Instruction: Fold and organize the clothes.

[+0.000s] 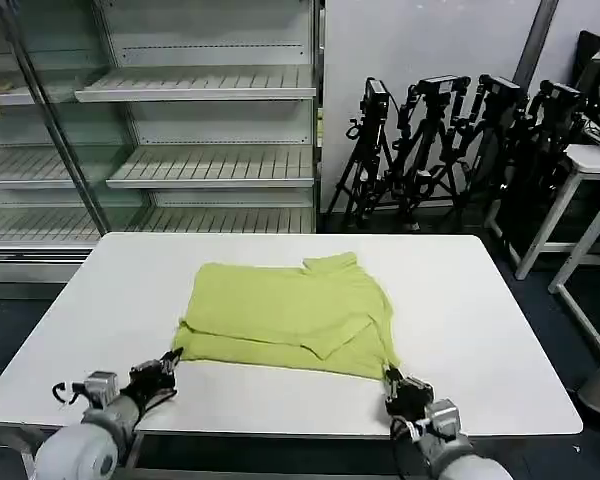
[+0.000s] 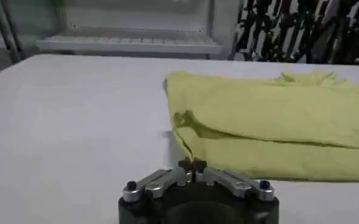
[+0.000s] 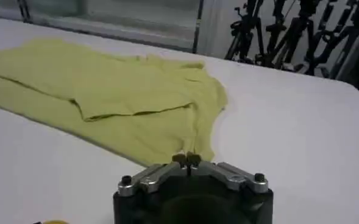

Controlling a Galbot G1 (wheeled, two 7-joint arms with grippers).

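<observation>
At the lower frame edge, the left gripper (image 1: 170,360) and right gripper (image 1: 394,379) each rest with jaws clenched at the lime shirt (image 1: 290,315), folded mid-frame on the white counter (image 1: 480,330); empty shelves (image 1: 200,85) upper left, tripods (image 1: 430,150) upper right

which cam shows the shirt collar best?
Head view: the collar sits unobstructed at the far edge of the shirt, seen from above. Left wrist view catches it edge-on as a low bump at the far side; right wrist view shows it far off, foreshortened.
</observation>
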